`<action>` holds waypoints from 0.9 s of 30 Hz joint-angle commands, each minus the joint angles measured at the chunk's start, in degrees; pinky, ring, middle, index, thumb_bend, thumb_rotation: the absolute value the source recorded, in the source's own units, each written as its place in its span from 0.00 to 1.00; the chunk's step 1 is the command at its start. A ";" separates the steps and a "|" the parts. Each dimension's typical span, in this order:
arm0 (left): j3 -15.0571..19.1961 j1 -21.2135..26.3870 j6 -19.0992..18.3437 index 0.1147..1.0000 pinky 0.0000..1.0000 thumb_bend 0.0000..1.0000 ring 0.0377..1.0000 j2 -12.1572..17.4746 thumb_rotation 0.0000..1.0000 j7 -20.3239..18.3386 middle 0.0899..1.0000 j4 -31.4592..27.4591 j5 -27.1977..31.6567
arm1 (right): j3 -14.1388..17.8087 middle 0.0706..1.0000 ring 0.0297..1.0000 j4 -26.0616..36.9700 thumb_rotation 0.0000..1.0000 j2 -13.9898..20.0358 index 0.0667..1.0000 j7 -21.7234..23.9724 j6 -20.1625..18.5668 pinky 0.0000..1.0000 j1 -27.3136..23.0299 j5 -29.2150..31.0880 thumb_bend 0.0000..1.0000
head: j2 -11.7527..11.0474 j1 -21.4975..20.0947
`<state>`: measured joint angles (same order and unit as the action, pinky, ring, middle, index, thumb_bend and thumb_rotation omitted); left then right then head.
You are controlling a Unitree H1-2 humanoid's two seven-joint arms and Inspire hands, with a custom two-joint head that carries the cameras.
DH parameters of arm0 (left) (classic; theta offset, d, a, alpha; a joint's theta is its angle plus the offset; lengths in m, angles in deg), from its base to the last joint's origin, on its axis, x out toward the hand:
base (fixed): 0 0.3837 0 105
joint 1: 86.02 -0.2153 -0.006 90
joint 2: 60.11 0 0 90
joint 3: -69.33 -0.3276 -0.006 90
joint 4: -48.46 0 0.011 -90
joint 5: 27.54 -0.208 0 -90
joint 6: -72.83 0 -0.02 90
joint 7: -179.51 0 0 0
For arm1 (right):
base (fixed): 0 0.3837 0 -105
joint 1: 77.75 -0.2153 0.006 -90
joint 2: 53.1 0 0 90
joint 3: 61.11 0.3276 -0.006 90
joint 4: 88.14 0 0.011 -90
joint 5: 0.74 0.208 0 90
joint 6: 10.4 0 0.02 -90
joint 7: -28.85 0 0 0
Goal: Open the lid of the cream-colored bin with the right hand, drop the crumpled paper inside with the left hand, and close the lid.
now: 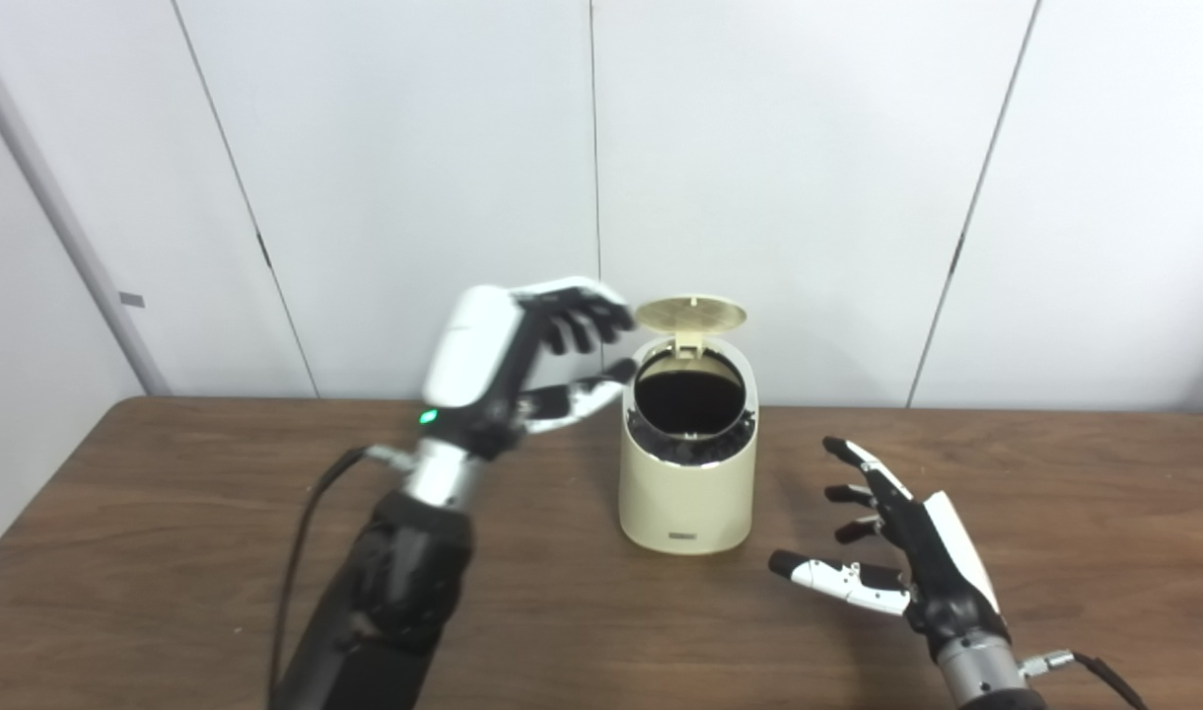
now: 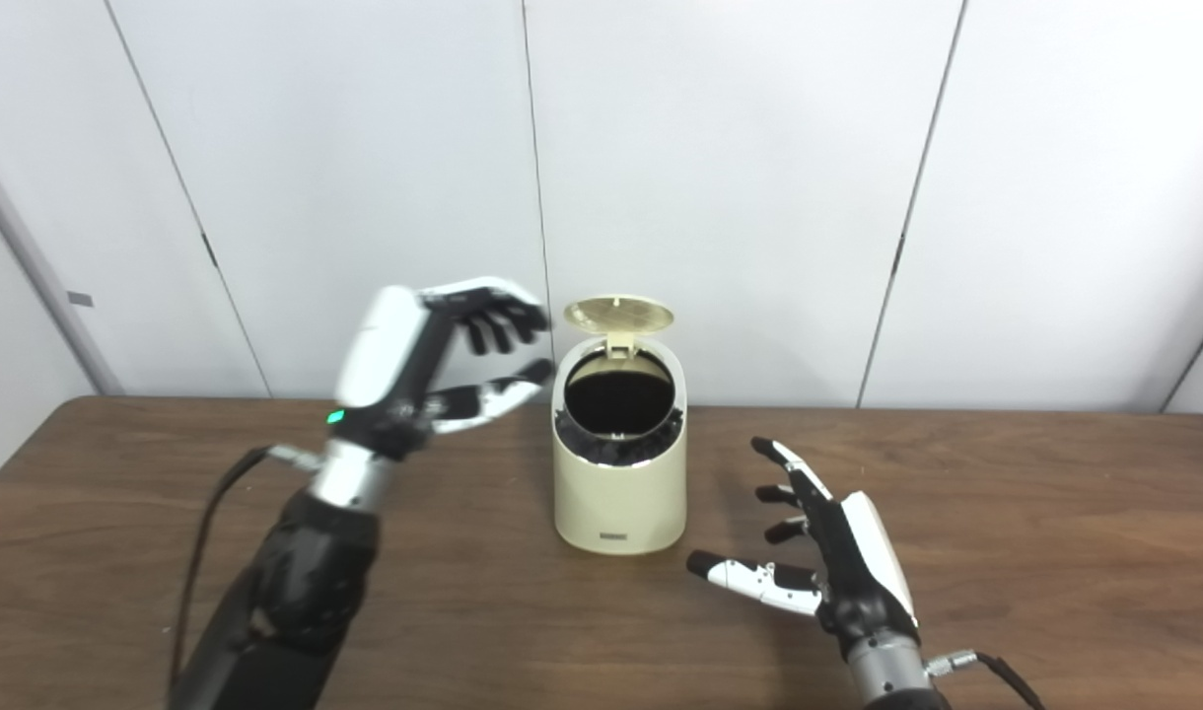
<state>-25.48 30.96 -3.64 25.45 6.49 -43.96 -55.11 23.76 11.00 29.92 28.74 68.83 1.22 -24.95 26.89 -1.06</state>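
- Cream-colored bin (image 1: 687,483) at frame centre, lid (image 1: 690,315) raised.
- Left hand (image 1: 523,355) empty, fingers spread, beside its rim.
- Right hand (image 1: 897,552) splayed, empty, lower right.

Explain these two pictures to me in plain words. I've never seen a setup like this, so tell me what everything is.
Both pictures come from two cameras side by side on a humanoid robot's head, so they show one scene. On the brown table stands a cream-colored bin with its lid flipped up and its dark inside showing. The left hand is raised beside the opening, fingers apart, holding nothing visible. The right hand hovers low and open to the bin's right. No crumpled paper is in sight.
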 commanded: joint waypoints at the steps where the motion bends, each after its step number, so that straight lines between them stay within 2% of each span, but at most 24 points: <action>1: 1.85 -0.67 -1.71 0.45 0.38 0.50 0.41 -0.70 0.00 -1.36 0.48 -4.26 6.70 | 0.47 0.90 0.79 0.87 0.40 1.26 0.86 -0.60 4.44 0.68 -3.97 0.68 0.79 | 0.02 0.11; 4: 3.85 -4.69 -4.32 0.45 0.43 0.50 0.41 -1.36 0.00 -3.22 0.48 -7.49 12.93 | -0.05 0.88 0.79 -0.36 0.49 2.79 0.86 -1.05 6.66 0.68 -6.44 -0.71 0.80 | -0.40 -0.07; 6: 4.66 -6.46 -4.85 0.45 0.45 0.50 0.42 -1.40 0.00 -4.05 0.48 -8.50 15.38 | -0.28 0.88 0.80 -0.89 0.52 3.45 0.86 -1.24 7.48 0.69 -7.87 -1.49 0.79 | -0.34 -0.16; 7: 5.13 -7.54 -4.55 0.44 0.47 0.51 0.51 -1.24 0.00 -4.42 0.46 -8.69 16.73 | -0.30 0.88 0.81 -1.24 0.54 3.76 0.86 -1.33 7.96 0.72 -8.97 -1.64 0.77 | -0.52 -0.38; 8: 5.47 -8.26 -4.30 0.44 0.49 0.50 0.56 -1.14 0.03 -4.71 0.55 -8.79 17.63 | -0.30 0.88 0.82 -1.50 0.55 3.96 0.85 -1.40 8.31 0.74 -9.72 -1.72 0.76 | -0.52 -0.38; 10: 6.08 -9.56 -3.98 0.43 0.51 0.50 0.60 -0.94 0.06 -5.02 0.63 -8.74 18.30 | -0.19 0.89 0.85 -1.85 0.56 4.28 0.85 -1.08 8.19 0.77 -11.19 -1.67 0.76 | -0.96 -0.64; 11: 6.35 -10.35 -4.12 0.57 0.52 0.52 0.61 -0.78 0.12 -5.13 0.65 -8.77 18.36 | -0.35 0.90 0.90 -2.34 0.58 4.72 0.85 -1.17 8.47 0.83 -12.31 -2.42 0.76 | -1.02 -0.72; 12: 6.55 -11.08 -4.34 0.64 0.52 0.53 0.62 -0.63 0.17 -5.31 0.67 -8.77 18.38 | -0.49 0.89 0.91 -2.81 0.59 5.11 0.85 -1.21 8.55 0.83 -13.34 -3.17 0.75 | -1.09 -0.78; 14: 6.49 -12.52 -4.54 0.71 0.54 0.55 0.64 -0.10 0.23 -5.92 0.69 -8.55 17.80 | -0.83 0.89 0.95 -3.32 0.63 5.80 0.85 -0.86 8.21 0.88 -15.22 -4.54 0.75 | -1.48 -1.07; 17: 6.01 -14.44 -4.64 0.74 0.57 0.56 0.66 0.36 0.19 -6.45 0.71 -7.91 16.75 | -1.27 0.89 0.96 -3.51 0.66 6.24 0.86 -0.27 7.50 0.92 -17.13 -5.63 0.76 | -2.35 -1.52; 18: 5.99 -15.09 -4.87 0.75 0.60 0.56 0.68 0.33 0.18 -6.51 0.72 -7.58 16.72 | -1.42 0.89 0.92 -3.51 0.66 6.23 0.86 -0.03 7.12 0.89 -17.83 -5.90 0.76 | -2.35 -1.52; 22: 5.89 -16.95 -4.06 0.75 0.60 0.56 0.68 0.21 0.16 -6.67 0.72 -5.66 16.11 | -2.00 0.89 0.87 -3.73 0.64 6.08 0.87 0.76 6.30 0.91 -19.84 -6.64 0.75 | -3.05 -2.04; 24: 5.77 -17.62 -3.65 0.75 0.61 0.56 0.69 0.11 0.14 -6.48 0.72 -4.64 15.52 | -2.54 0.89 0.85 -3.88 0.67 6.01 0.89 0.92 6.12 0.91 -20.49 -7.56 0.74 | -3.23 -1.94; 27: 5.64 -18.35 -3.56 0.74 0.60 0.55 0.68 -0.13 0.11 -6.22 0.72 -3.15 14.97 | -2.88 0.90 0.86 -4.22 0.68 5.55 0.90 1.33 5.57 0.83 -21.14 -7.68 0.75 | -3.38 -1.96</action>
<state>-19.78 11.84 -9.16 25.05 -0.45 -46.70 -39.52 20.46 6.39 35.22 30.35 74.33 -16.91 -32.27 23.47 -2.99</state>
